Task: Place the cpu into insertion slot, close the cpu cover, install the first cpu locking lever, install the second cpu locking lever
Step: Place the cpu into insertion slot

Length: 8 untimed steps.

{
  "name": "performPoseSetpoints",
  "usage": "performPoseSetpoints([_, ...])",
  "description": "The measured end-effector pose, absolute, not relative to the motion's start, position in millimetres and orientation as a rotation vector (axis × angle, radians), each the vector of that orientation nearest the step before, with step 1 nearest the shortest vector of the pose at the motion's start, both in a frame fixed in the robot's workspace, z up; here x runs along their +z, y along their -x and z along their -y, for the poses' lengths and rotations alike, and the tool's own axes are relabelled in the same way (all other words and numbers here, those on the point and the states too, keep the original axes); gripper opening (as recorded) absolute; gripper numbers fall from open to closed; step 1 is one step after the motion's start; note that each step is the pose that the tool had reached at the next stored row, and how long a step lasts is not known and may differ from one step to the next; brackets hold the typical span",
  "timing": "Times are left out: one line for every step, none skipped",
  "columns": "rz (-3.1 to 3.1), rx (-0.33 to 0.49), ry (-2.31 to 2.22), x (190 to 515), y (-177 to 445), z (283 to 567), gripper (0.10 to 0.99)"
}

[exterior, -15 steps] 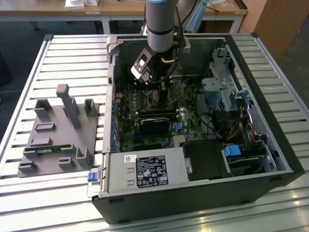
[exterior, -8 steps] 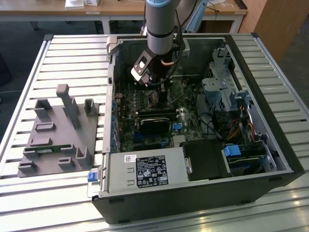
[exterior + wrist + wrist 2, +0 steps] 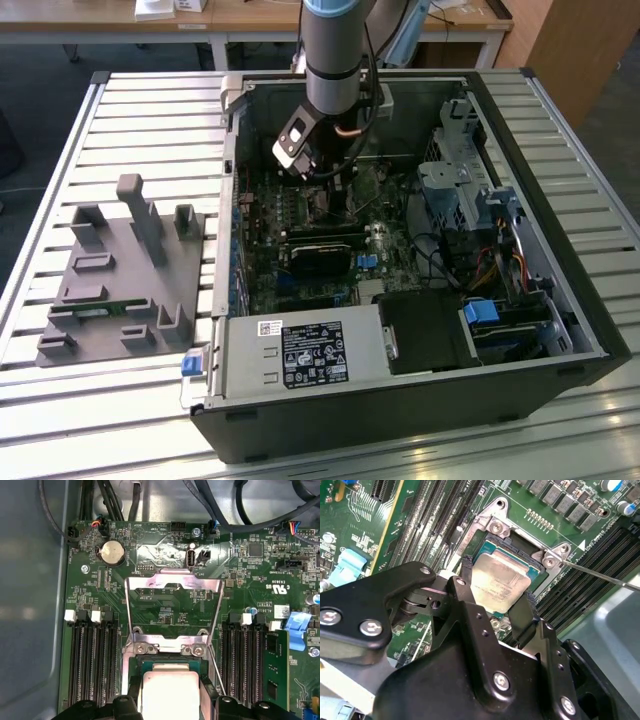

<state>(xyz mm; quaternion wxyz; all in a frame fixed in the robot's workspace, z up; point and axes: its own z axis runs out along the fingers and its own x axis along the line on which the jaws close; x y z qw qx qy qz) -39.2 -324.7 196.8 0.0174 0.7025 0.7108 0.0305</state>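
In both wrist views my gripper has a black finger on each of two opposite edges of the cpu, a silver-grey square chip. The chip lies flat in or just over the insertion slot, whose black rim shows around it. The cpu cover, a thin silver frame, stands swung open behind the socket. One thin locking lever sticks out unlatched beside the socket. In the exterior view the gripper is low over the motherboard inside the case.
The open computer case walls in the board. A black card, memory slots, cables and a power supply crowd around. A grey fixture sits on the slatted table at the exterior view's left.
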Motion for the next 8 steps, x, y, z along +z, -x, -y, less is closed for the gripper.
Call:
performPoseSetpoints([-2.208, 0.095, -2.183, 196.8, 39.2, 324.7, 0.537])
performPoseSetpoints([-2.208, 0.095, -2.183, 196.7, 39.2, 324.6, 0.537])
performPoseSetpoints([-2.208, 0.095, -2.183, 196.6, 39.2, 324.7, 0.537])
performPoseSetpoints([-2.208, 0.096, -2.183, 196.3, 39.2, 324.6, 0.537])
performPoseSetpoints([-2.209, 0.096, -2.183, 195.9, 39.1, 324.6, 0.537])
performPoseSetpoints([-2.209, 0.095, -2.183, 195.6, 39.1, 324.6, 0.537])
performPoseSetpoints([-2.209, 0.095, -2.183, 195.2, 39.2, 324.6, 0.537])
performPoseSetpoints([-2.209, 0.095, -2.183, 194.7, 39.1, 324.6, 0.537])
